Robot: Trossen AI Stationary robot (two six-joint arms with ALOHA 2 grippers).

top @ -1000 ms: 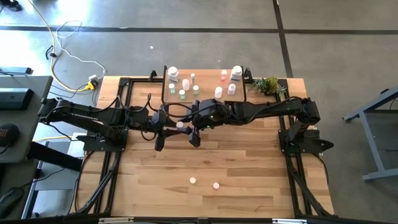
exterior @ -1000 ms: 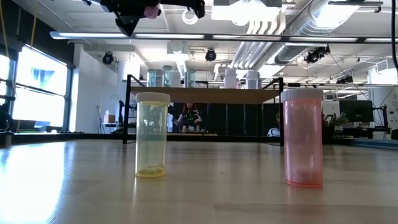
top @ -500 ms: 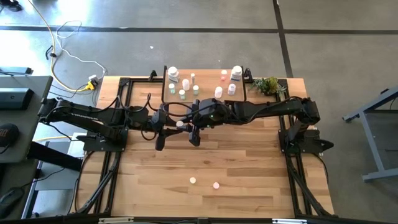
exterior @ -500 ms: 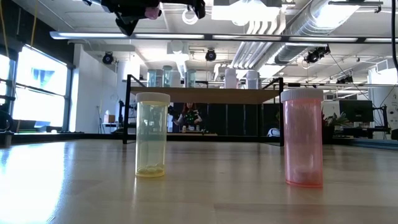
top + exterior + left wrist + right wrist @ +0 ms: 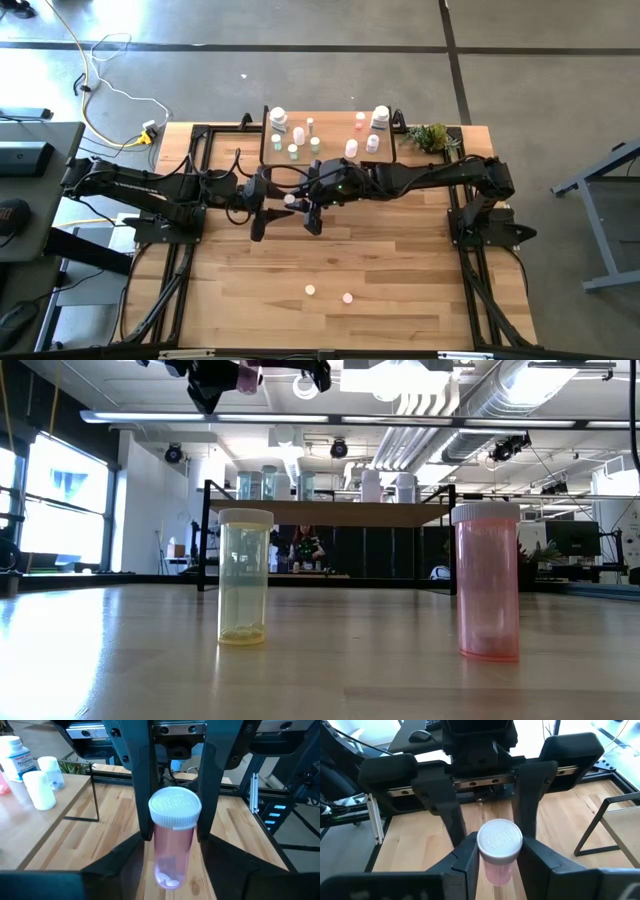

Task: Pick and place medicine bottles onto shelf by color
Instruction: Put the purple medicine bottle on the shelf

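Observation:
A pink medicine bottle [image 5: 174,840] with a white cap hangs high above the table's middle, between my two grippers [image 5: 290,200]. My right gripper [image 5: 501,862] comes from the table's right and is shut on it. My left gripper [image 5: 175,867] faces it from the left, open, with its fingers on either side of the bottle's lower body and apart from it. The shelf [image 5: 325,160] stands at the far edge on thin black legs and carries several bottles. A yellow bottle [image 5: 245,575] and another pink bottle [image 5: 488,582] stand on the table near its front. My right gripper pinches the pink body just under the white cap [image 5: 495,870] between its two fingers [image 5: 470,860]. They reach in about level from the table's right and lie across the bottle. The bottle is upright, cap up, lifted clear of the table.
A green plant sprig [image 5: 432,137] lies at the far right, beside the shelf. Black frame rails [image 5: 190,240] run along the table's left and right sides. Bare wood lies between the arms and the two front bottles [image 5: 310,290].
The pink bottle has stayed high between the two grippers. My right gripper has shut on it and my left gripper has opened and let it go. Neither arm has travelled noticeably.

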